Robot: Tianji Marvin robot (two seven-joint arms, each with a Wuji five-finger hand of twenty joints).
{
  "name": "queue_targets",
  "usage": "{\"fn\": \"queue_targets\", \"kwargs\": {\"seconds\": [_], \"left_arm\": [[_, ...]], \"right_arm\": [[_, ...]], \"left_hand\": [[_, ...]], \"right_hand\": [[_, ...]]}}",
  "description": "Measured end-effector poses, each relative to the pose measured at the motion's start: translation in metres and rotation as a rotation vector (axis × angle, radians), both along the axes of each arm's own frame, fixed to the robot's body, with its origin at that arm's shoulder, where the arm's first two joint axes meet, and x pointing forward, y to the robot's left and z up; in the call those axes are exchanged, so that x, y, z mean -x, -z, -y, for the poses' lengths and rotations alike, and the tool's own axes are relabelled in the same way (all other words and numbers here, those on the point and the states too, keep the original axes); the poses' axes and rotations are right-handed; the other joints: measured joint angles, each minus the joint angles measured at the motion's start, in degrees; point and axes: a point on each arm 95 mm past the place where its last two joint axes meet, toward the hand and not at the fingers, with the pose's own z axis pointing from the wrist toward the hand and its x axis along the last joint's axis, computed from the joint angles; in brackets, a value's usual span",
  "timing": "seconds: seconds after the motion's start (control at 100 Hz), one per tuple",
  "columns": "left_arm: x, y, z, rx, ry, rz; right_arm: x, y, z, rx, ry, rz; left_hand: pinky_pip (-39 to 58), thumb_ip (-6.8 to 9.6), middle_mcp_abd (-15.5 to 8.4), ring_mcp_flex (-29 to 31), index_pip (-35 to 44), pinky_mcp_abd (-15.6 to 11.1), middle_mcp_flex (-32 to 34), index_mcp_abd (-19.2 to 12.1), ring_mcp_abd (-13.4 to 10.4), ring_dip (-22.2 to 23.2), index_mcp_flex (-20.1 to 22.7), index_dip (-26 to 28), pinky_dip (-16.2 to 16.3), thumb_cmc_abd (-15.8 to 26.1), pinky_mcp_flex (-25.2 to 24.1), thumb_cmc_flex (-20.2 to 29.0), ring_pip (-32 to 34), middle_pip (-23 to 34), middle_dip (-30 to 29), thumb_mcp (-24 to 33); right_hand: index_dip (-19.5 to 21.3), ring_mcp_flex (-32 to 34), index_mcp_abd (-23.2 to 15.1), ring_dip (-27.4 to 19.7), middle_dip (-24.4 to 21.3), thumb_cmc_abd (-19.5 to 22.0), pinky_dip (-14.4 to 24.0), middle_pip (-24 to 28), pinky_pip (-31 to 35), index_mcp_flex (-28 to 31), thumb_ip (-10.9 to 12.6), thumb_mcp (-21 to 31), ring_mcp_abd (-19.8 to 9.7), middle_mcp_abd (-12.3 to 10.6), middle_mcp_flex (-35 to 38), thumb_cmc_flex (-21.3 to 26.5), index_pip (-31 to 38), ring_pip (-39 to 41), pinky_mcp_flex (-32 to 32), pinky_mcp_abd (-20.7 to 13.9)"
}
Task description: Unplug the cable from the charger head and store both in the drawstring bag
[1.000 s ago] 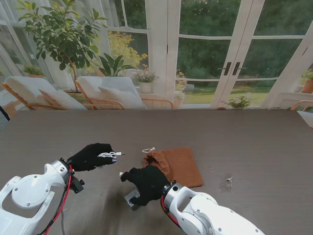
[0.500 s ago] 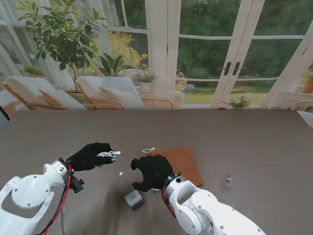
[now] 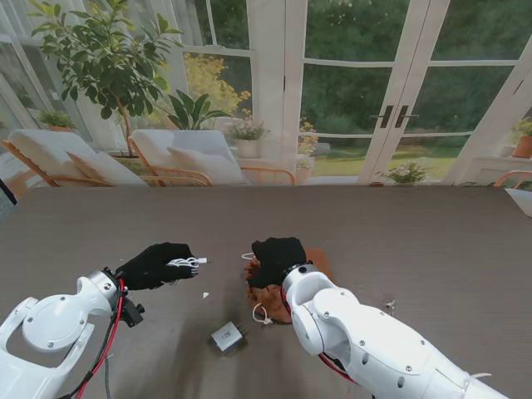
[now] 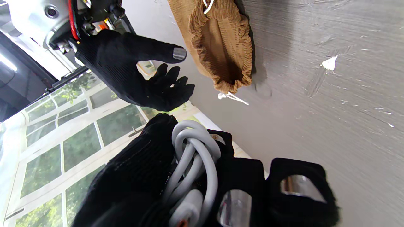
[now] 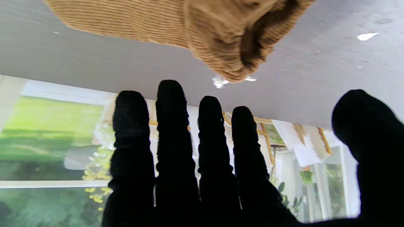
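Note:
My left hand (image 3: pixel 156 265) is shut on the coiled white cable (image 3: pixel 188 263), held well above the table at the left. In the left wrist view the cable (image 4: pixel 194 157) loops between the black-gloved fingers. The grey charger head (image 3: pixel 226 337) lies by itself on the table, nearer to me and unplugged from the cable. The brown drawstring bag (image 3: pixel 271 296) lies in the middle with its mouth (image 4: pixel 232 67) gaping toward my left hand. My right hand (image 3: pixel 277 252) hovers over the bag (image 5: pixel 221 34), open with fingers spread, holding nothing. A white drawstring loop (image 3: pixel 262 314) trails from the bag.
The dark wooden table (image 3: pixel 416 241) runs wide to the right and far side. A small white scrap (image 3: pixel 205 294) lies between my left hand and the charger head. A pale smudge (image 3: pixel 386 309) marks the table to the right of the bag.
My right hand left the charger head on the table and moved away from me to hover over the bag. The left hand and cable stayed put.

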Motion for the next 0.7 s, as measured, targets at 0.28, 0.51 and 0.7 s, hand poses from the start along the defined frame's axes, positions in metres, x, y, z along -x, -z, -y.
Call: {"fn": "queue_targets", "kwargs": {"seconds": [0.28,0.51,0.7], "left_arm": [[-0.003,0.000,0.001,-0.001,0.007,-0.002],[-0.003,0.001,0.002,-0.006,0.010,-0.004],[-0.003,0.001,0.002,-0.009,0.013,-0.007]], "right_arm": [[-0.022,0.013,0.006,0.083,0.090,-0.015],[-0.035,0.019,0.003,0.114,0.115,-0.042],[-0.042,0.025,0.002,0.142,0.121,-0.079]], "left_hand": [[0.0,0.00,0.0,0.0,0.0,0.0,0.0,0.0,0.0,0.0,0.0,0.0,0.0,0.0,0.0,0.0,0.0,0.0,0.0,0.0],[0.0,0.00,0.0,0.0,0.0,0.0,0.0,0.0,0.0,0.0,0.0,0.0,-0.5,0.0,0.0,0.0,0.0,0.0,0.0,0.0],[0.0,0.00,0.0,0.0,0.0,0.0,0.0,0.0,0.0,0.0,0.0,0.0,-0.5,0.0,0.0,0.0,0.0,0.0,0.0,0.0]], "right_hand": [[0.0,0.8,1.9,0.0,0.1,0.0,0.0,0.0,1.0,0.7,0.3,-1.4,0.6,0.5,0.0,-1.5,-0.1,1.1,0.0,0.1],[0.0,2.3,2.5,0.7,0.2,1.4,1.4,0.1,1.5,1.3,0.6,-2.6,0.6,0.9,0.5,-2.4,-0.2,2.0,0.0,0.6],[0.0,2.9,2.9,0.7,0.2,1.5,1.4,0.3,2.0,1.9,0.6,-2.6,0.6,1.2,0.9,-2.4,-0.4,2.4,0.0,0.6]]}}
